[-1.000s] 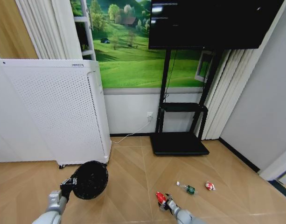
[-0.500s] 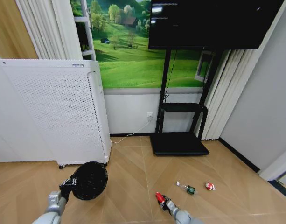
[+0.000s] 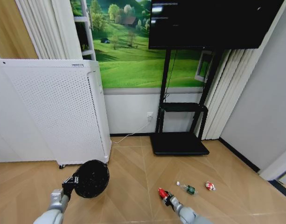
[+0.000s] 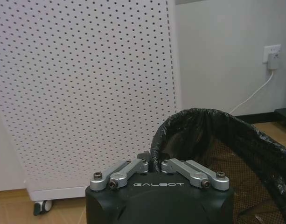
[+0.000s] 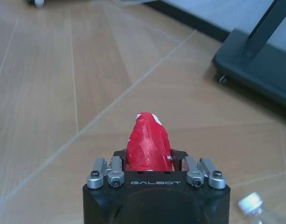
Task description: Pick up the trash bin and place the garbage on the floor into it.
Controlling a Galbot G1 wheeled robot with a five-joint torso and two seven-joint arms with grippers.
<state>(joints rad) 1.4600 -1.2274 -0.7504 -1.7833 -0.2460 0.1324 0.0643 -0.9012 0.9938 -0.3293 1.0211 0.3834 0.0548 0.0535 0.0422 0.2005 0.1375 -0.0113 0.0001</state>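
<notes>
The trash bin [image 3: 92,178], black, round and lined with a black bag, hangs low over the floor in front of the white cabinet. My left gripper [image 3: 69,185] is shut on its near rim; the left wrist view shows the gripper [image 4: 155,164] pinching the bin's edge [image 4: 205,122]. My right gripper [image 3: 166,199] is shut on a red piece of garbage [image 3: 161,192], which sticks up between the jaws [image 5: 148,143]. A clear bottle with a green label [image 3: 186,188] and a red-and-white piece [image 3: 209,185] lie on the floor to the right.
A tall white perforated cabinet on casters [image 3: 59,109] stands just behind the bin. A black TV stand [image 3: 179,142] with a flat base sits at the wall beyond the garbage. Wood floor [image 3: 129,186] lies open between the two grippers.
The right gripper with the red piece has shifted slightly up and right. The bin in the left gripper has edged a little right.
</notes>
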